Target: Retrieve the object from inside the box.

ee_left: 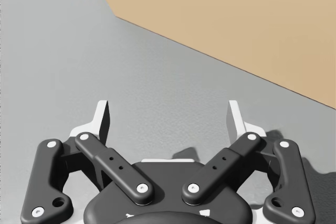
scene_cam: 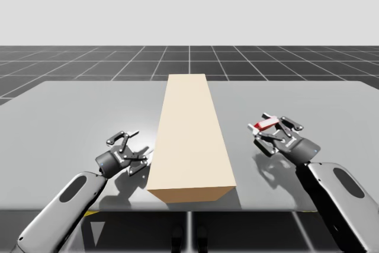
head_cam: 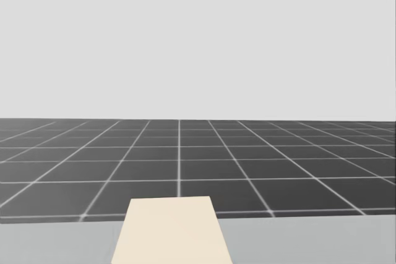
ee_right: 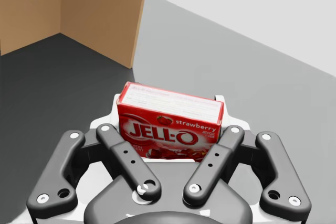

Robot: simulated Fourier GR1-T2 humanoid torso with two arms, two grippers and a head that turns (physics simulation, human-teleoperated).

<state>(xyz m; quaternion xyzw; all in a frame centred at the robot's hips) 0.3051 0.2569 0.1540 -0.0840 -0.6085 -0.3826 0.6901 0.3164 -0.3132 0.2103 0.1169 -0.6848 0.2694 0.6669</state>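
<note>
Nearest in the high view, both arms came in from the near edge. My left gripper (scene_cam: 136, 148) hung open and empty, low over the table (scene_cam: 71, 111), just left of the tan box (scene_cam: 189, 140). My right gripper (scene_cam: 267, 128), well to the right of that box, was clamped on the red box (scene_cam: 265, 124), which appeared lifted off the table. Head view showed the tan box's far top with grey table beside it. Left wrist view had the fingers spread wide with nothing between them and the tan box's side ahead. Right wrist view had the red box pinched between both fingers, with the tan box's walls ahead and apart from it. Retrieval looked nearly done, I judged. The next move called for a steady squeeze while carrying the red box clear and lowering it flat.
</note>
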